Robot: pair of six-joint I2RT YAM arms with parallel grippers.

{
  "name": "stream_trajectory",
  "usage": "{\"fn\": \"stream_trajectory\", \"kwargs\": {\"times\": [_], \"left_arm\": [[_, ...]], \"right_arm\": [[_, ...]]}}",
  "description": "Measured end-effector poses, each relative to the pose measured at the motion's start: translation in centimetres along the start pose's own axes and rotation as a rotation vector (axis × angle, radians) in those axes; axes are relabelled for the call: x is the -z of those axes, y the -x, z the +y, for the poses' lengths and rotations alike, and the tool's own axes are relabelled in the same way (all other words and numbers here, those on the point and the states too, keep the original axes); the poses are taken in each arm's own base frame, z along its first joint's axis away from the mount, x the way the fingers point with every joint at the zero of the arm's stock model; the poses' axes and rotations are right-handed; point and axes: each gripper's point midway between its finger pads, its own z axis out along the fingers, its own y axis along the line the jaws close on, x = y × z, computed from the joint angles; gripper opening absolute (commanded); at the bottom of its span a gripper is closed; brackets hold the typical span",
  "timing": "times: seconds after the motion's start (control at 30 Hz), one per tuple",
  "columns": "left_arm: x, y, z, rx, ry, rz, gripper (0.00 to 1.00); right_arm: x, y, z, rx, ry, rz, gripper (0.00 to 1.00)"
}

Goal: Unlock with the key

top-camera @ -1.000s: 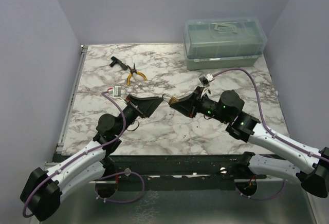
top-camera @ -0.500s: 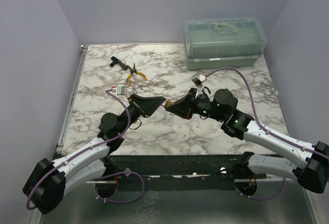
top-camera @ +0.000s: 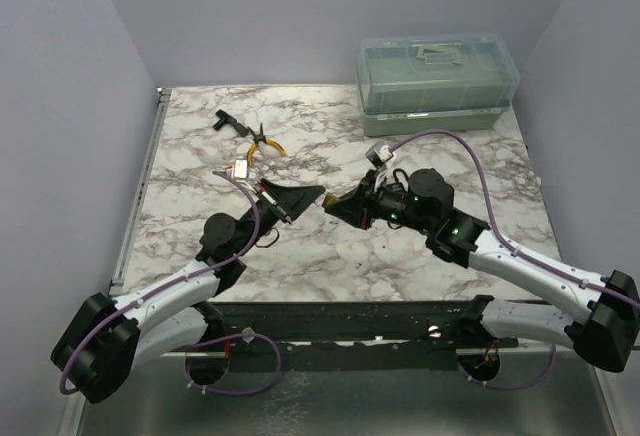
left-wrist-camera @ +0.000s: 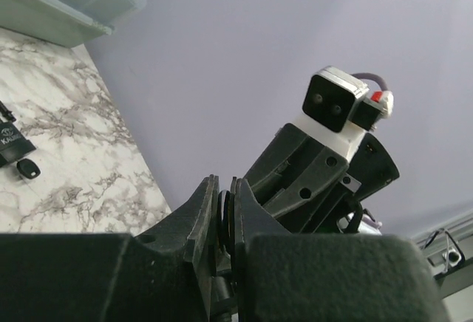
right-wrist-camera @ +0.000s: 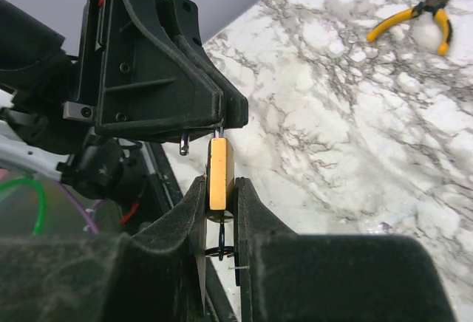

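My right gripper (right-wrist-camera: 219, 189) is clamped on the brass padlock (right-wrist-camera: 220, 168), over the marble table (top-camera: 330, 256). My left gripper (left-wrist-camera: 222, 187) is pinched nearly closed on the silver shackle (right-wrist-camera: 219, 132). I cannot pick out the key; 1 small dark loop (right-wrist-camera: 219, 251) shows under the padlock.

**Fig. Surroundings of my work area.**
- (a) My table (top-camera: 330, 256), white marble veined grey, with a metal rail (top-camera: 135, 196) along its left edge.
- (b) My translucent green toolbox (top-camera: 438, 84), lid down and handle lying flat on top, at the far right corner.
- (c) Yellow-handled pliers (top-camera: 264, 144), lying flat at the far left, tips pointing toward the back.
- (d) Black bit (top-camera: 226, 123), near the pliers' tips.
- (e) Lilac walls (top-camera: 300, 16) on three sides.
- (f) Small black oval piece (left-wrist-camera: 28, 168) on the marble; I cannot tell what it is.
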Motion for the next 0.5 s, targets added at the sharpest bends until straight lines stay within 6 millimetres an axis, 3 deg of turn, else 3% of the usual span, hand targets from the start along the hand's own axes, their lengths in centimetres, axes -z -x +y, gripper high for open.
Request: {"fn": "stream_trajectory", "kwargs": {"times": [0.5], "left_arm": [[-1.4, -0.9, 3.4, 0.101, 0.239, 0.072, 0.09]], "right_arm": [[0.4, -1.3, -4.4, 0.246, -0.188, 0.112, 0.00]]}}
